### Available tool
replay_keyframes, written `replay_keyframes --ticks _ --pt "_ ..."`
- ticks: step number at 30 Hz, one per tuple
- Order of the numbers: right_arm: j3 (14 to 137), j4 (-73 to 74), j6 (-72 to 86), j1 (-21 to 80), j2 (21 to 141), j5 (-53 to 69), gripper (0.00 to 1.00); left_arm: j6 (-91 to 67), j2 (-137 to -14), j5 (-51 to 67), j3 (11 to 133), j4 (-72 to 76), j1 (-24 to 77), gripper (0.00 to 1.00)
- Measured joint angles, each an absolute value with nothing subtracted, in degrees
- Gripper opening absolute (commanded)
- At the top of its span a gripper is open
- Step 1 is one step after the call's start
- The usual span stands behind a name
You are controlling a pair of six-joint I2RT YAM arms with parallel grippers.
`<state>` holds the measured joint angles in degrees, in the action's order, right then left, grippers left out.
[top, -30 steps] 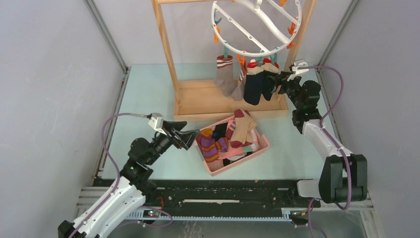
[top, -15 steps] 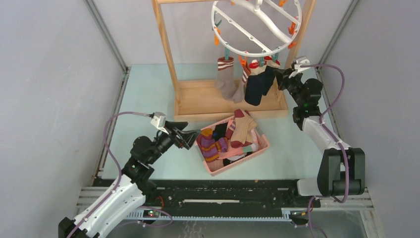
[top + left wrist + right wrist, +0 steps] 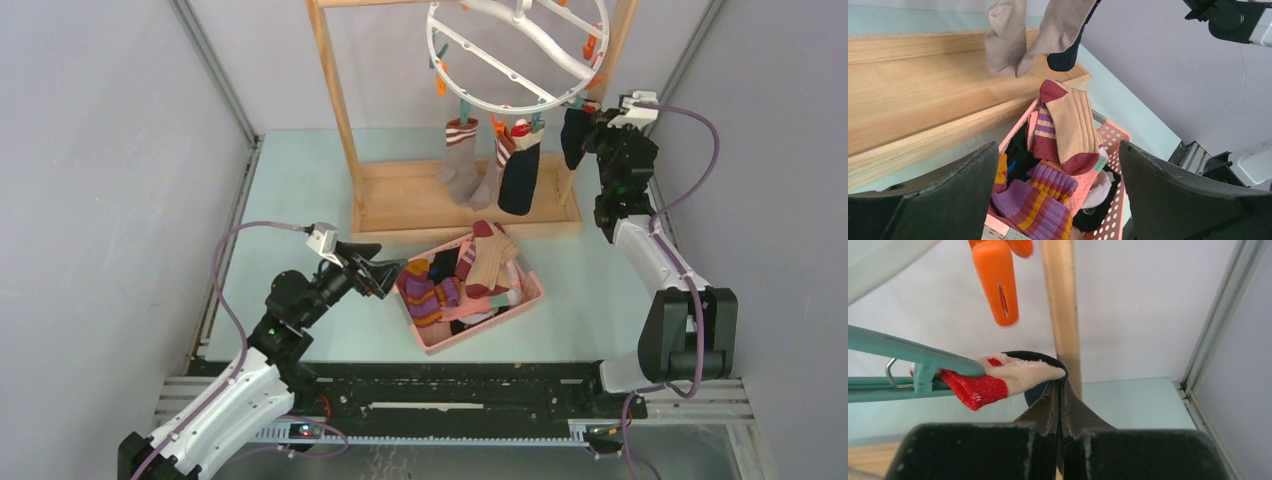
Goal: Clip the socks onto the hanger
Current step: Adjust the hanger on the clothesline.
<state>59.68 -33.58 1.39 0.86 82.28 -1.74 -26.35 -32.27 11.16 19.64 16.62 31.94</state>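
The white ring hanger (image 3: 515, 50) hangs from the wooden rack, with two tan-grey socks (image 3: 462, 165) and a navy sock (image 3: 520, 172) clipped under it. My right gripper (image 3: 588, 128) is up at the ring's right rim. It is shut (image 3: 1060, 384) on a second navy sock (image 3: 573, 135) just behind its red-cream cuff (image 3: 998, 377). A teal clip (image 3: 923, 362) lies against that cuff; whether it bites I cannot tell. My left gripper (image 3: 388, 272) stands open (image 3: 1058, 170) and empty at the left end of the basket's sock pile, over a purple-orange striped sock (image 3: 1040, 210).
The pink basket (image 3: 532, 292) sits in front of the wooden rack's base (image 3: 400, 205) and holds several more socks, a tan-maroon one (image 3: 1075, 125) on top. An orange clip (image 3: 998, 285) dangles above my right fingers, beside the rack's right post (image 3: 1063, 305).
My right gripper has shut on the navy sock and carried it up and to the right, away from the other hanging socks. The ring has swung. The left arm has barely moved.
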Motion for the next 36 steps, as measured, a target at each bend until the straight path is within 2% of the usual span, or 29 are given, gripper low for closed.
replay_keyframes --ticks 5,7,9,11,15,19,24,28,32,36 --pt "60.6 -31.0 2.4 0.8 83.1 -4.3 0.02 -26.3 -32.5 11.2 19.6 16.6 31.9 0.93" --pt "60.6 -30.4 2.9 0.8 83.1 -4.1 0.12 -26.3 -32.6 11.2 19.6 16.6 31.9 0.93" --pt "60.6 -29.5 3.2 0.8 83.1 -3.8 0.27 -26.3 -32.6 11.3 19.6 16.6 31.9 0.93" --pt "60.6 -28.4 3.7 0.8 83.0 -3.3 0.38 -26.3 -32.6 11.4 19.6 16.6 31.9 0.93" --pt "59.5 -25.7 4.6 0.9 80.8 -2.0 0.53 -26.3 -32.6 11.4 19.6 16.7 31.9 0.93" --pt "53.4 -23.3 5.0 2.0 71.4 -1.2 0.65 -25.7 -32.7 11.5 19.6 17.3 31.9 0.93" --pt "47.8 -20.0 4.4 5.8 57.3 1.4 0.72 -25.2 -34.8 12.6 20.6 18.5 31.9 0.93" --pt "44.2 -19.2 2.7 11.9 51.4 4.7 0.75 -25.0 -36.8 13.5 21.8 19.2 31.9 0.93" --pt "40.8 -19.4 2.0 15.0 52.0 7.7 0.76 -25.0 -36.9 14.0 22.0 20.0 31.9 0.93" --pt "39.9 -22.7 2.0 14.9 60.3 9.0 0.75 -25.0 -36.5 14.1 22.0 20.4 31.9 0.93"
